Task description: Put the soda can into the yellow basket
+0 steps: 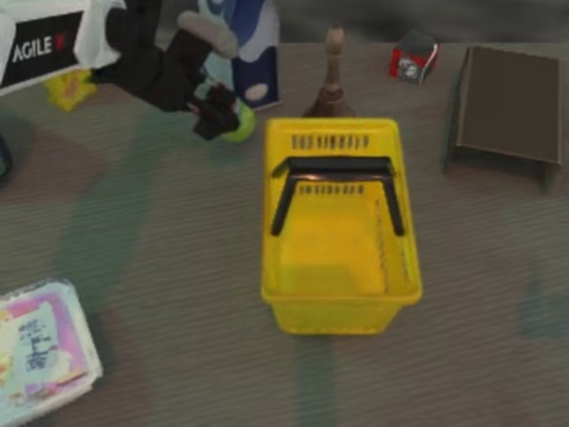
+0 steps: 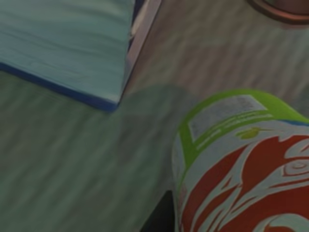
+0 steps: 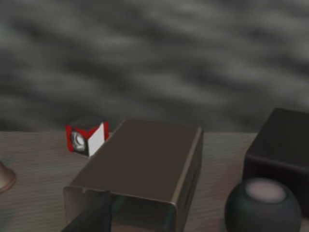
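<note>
The soda can [image 1: 239, 123] shows only its lime-green end beside my left gripper [image 1: 218, 114], just left of the yellow basket's back corner. In the left wrist view the soda can [image 2: 241, 169] fills the near space, red and white with a green band, tilted, and one dark fingertip [image 2: 161, 217] presses its side; the gripper is shut on it. The yellow basket [image 1: 340, 307] stands mid-table, its black handle [image 1: 336, 169] folded across the back half, and nothing lies inside it. My right gripper [image 3: 137, 215] is parked out of the top view, open, facing a brown box.
A blue-and-white carton [image 1: 253, 49] stands right behind the can. A wooden bell [image 1: 332, 82] sits behind the basket. A red cube [image 1: 413, 58] and a brown open-fronted box [image 1: 507, 102] are at the back right. A colourful packet [image 1: 40, 347] lies front left.
</note>
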`<state>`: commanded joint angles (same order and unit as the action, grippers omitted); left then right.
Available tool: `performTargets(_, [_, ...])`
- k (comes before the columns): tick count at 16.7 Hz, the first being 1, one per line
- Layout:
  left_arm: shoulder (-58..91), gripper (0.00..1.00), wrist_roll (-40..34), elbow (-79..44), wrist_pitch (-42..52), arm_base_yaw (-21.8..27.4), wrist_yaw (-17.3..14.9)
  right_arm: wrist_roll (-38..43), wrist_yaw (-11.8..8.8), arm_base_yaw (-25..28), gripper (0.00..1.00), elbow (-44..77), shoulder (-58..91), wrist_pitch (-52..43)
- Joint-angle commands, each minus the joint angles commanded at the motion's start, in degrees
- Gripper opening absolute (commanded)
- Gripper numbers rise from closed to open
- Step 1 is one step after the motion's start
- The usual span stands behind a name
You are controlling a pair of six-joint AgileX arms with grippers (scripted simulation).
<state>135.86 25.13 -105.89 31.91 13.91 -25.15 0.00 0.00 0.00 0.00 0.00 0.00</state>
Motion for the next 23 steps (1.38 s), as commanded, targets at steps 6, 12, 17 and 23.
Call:
performTargets(6, [-4.4,0.00,-11.0,12.6,-35.6,2.0,-22.6,0.0,0.0,0.0,1.00,0.0,0.0,0.0])
performTargets(12, [-10.4,0.00,-19.8,23.4,-64.6,3.6,-41.5,0.0,0.0,0.0,1.00,0.0,0.0,0.0])
performTargets(17, [-13.3,0.00,-22.6,27.0,-73.2,4.1,-48.2,0.0,0.0,0.0,1.00,0.0,0.0,0.0])
performTargets(23, [-12.2,0.00,-22.4,26.9,-74.0,3.7,-48.3,0.0,0.0,0.0,1.00,0.0,0.0,0.0])
